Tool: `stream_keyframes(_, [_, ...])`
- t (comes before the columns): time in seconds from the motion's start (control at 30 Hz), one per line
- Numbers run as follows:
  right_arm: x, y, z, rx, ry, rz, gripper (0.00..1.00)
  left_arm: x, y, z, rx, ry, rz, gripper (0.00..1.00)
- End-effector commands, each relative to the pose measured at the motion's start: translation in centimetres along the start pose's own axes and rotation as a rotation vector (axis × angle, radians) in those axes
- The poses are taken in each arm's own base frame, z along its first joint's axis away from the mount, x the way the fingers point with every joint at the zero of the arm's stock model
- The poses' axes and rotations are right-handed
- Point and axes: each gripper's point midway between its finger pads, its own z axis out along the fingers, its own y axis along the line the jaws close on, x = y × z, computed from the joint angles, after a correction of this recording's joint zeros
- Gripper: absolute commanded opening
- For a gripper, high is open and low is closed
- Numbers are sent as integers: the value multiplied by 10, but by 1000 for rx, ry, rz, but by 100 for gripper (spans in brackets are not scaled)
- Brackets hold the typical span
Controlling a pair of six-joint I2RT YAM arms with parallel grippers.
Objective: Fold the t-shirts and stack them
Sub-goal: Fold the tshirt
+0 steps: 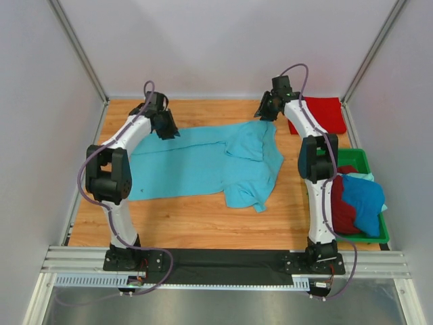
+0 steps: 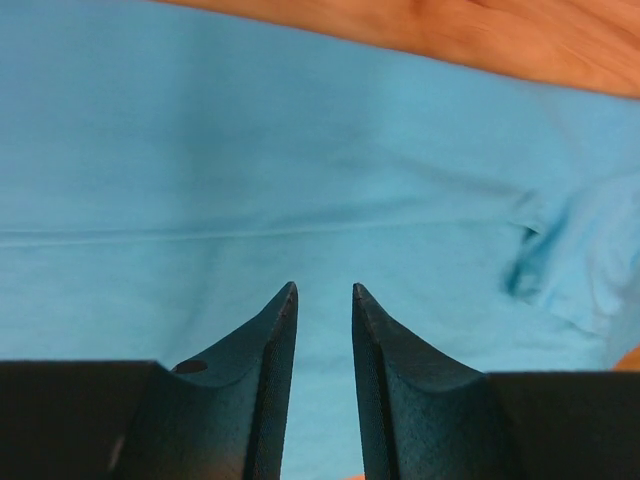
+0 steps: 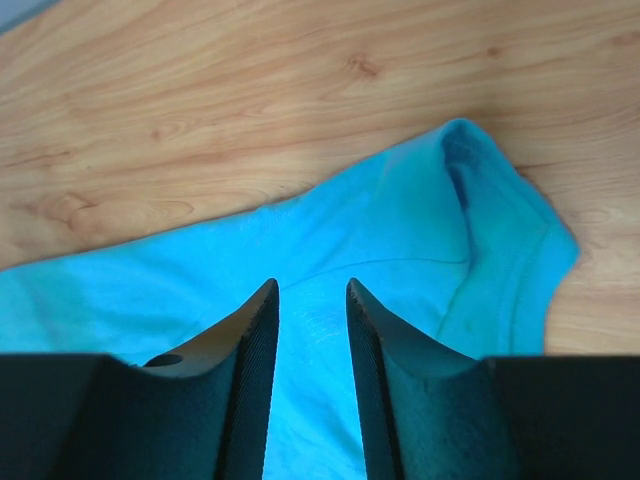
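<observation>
Top external: t-shirts (image 1: 362,203) in green tray (image 1: 356,157)

The counter (image 1: 183,217) is a pale wood-grain board. A green tray (image 1: 358,157) sits on it at the right edge. Left of the tray, a light turquoise t-shirt (image 1: 203,166) lies spread across the middle. It is mostly flat, and the end nearest the tray is folded over itself in rumpled layers. Beyond the tray, in the far corner, a bright red t-shirt (image 1: 325,112) lies as a flat folded rectangle near the tray's far rim.
</observation>
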Motion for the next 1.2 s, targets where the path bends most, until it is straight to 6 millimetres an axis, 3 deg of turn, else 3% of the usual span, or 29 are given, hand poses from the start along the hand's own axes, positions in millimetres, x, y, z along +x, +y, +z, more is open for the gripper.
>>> stream_keyframes(0.0, [-9,-2,19,36,-79,-32,35,-13,44,13,-12,-23,-39,36])
stream_keyframes(0.27, [5,-24,56,94,-63,-30,35,-24,126,48,-105,28,-173,37])
stream_keyframes(0.33, [7,-27,67,96,-54,-17,36,-31,134,54,-108,24,-190,37])
stream_keyframes(0.37, [10,-28,71,94,-46,-13,36,-25,148,64,-127,61,-214,37])
stream_keyframes(0.47, [7,-24,83,76,-46,-1,37,-28,161,75,-137,91,-227,37])
stream_keyframes(0.57, [0,-20,87,59,-58,-10,39,-40,162,71,-136,76,-209,38])
stream_keyframes(0.7, [-25,2,58,20,-108,-31,47,-53,153,41,-133,34,-175,50])
stream_keyframes(0.73, [-27,6,50,17,-108,-34,49,-52,147,24,-128,26,-171,53])
stream_keyframes(0.8, [-39,21,16,6,-128,-40,54,-46,141,4,-119,23,-170,55])
stream_keyframes(0.83, [-32,18,4,29,-97,-32,55,-27,144,-3,-127,62,-178,56])
stream_keyframes(0.87, [-30,21,-8,31,-84,-33,62,-31,133,-30,-110,18,-164,57])
stream_keyframes(0.9, [-29,28,-38,38,-78,-34,64,-25,133,-41,-112,12,-162,57])
stream_keyframes(0.93, [-19,21,-45,77,-49,-32,65,-8,133,-62,-126,14,-162,57])
stream_keyframes(0.97, [-12,18,-55,98,-29,-34,66,0,134,-72,-134,10,-162,57])
stream_keyframes(1.0, [3,16,-78,123,9,-45,67,9,138,-82,-159,3,-162,56])
stream_keyframes(1.07, [20,13,-99,146,40,-60,67,34,144,-107,-188,-10,-170,55])
stream_keyframes(1.17, [71,11,-129,110,157,-28,64,63,162,-132,-236,-39,-229,51])
